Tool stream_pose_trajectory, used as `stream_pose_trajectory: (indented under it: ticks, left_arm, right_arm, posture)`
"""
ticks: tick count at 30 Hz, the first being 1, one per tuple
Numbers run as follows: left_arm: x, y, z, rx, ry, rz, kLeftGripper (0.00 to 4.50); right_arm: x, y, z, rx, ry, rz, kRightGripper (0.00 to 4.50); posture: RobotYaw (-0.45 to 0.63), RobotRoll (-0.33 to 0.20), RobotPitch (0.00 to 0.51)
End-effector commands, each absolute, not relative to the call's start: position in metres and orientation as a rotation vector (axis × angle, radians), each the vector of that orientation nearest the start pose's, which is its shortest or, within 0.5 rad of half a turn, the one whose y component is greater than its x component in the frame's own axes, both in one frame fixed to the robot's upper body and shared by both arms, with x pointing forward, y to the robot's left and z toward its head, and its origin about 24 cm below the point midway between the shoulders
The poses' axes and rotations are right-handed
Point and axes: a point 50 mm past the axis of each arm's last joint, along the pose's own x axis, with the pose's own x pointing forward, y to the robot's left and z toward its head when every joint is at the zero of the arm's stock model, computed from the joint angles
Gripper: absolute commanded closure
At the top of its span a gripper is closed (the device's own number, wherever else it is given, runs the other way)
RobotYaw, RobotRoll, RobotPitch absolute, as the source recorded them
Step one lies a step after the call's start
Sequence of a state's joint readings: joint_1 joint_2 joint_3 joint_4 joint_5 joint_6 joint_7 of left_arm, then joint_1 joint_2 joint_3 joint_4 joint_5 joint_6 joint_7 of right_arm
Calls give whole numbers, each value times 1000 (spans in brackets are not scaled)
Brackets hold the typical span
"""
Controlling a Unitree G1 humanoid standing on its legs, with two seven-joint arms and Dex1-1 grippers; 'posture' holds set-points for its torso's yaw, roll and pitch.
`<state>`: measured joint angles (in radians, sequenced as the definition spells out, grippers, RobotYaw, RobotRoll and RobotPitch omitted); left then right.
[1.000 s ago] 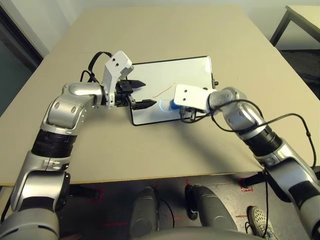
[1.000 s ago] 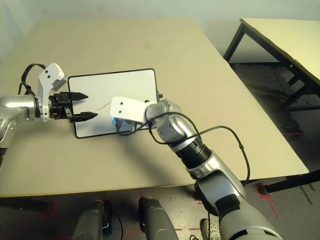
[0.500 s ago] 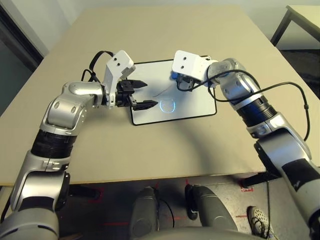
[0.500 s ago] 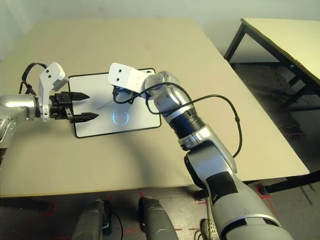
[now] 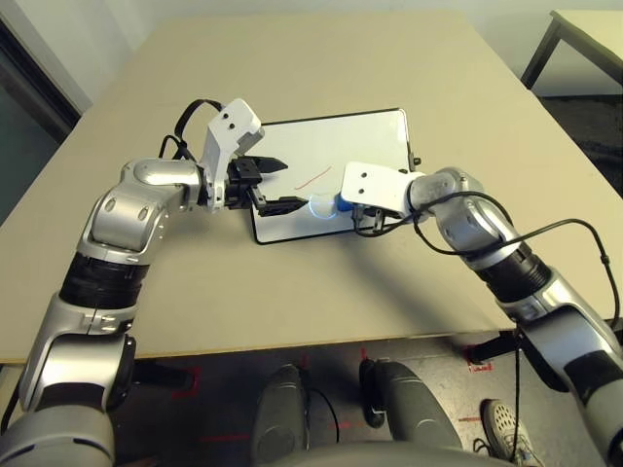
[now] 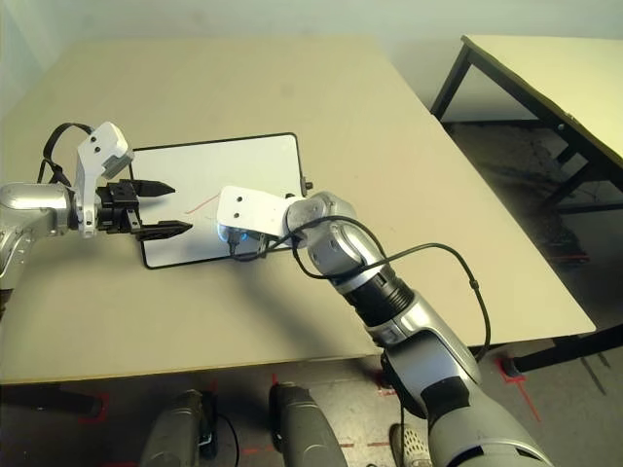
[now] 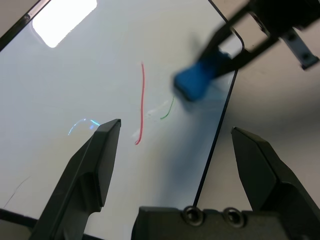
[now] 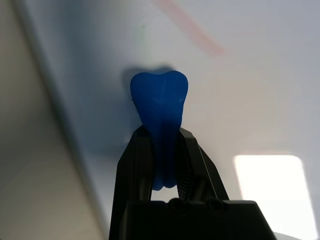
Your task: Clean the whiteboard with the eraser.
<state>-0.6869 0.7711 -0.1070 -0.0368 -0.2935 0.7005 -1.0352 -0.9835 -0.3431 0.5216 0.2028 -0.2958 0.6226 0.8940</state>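
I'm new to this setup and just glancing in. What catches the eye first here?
The bright blue eraser, pinched in the right end effector, sits over the near edge of the whiteboard mid-table. A thin red line is on the glossy white surface. The left end effector hovers open over the board's left side.

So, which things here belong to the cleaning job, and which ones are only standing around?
Job:
- whiteboard with a red line
- eraser, clamped in the right hand
- left hand, open over the board

Around:
- second table
- cable on the right arm
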Motion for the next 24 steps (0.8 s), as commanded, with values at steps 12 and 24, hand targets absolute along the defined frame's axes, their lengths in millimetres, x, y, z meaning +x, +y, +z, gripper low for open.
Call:
stream_pose_trajectory:
  ticks: [12,24]
  left_arm:
    - [306,204,204,467,330,-954,0]
    - [310,206,209,478,329,-944,0]
  right_arm:
    - [354,-59,186,-1021,220,965,3901]
    - [351,-56,186,-1016,227,952,3901]
  posture:
    - [9,0,139]
    - [-4,0,143]
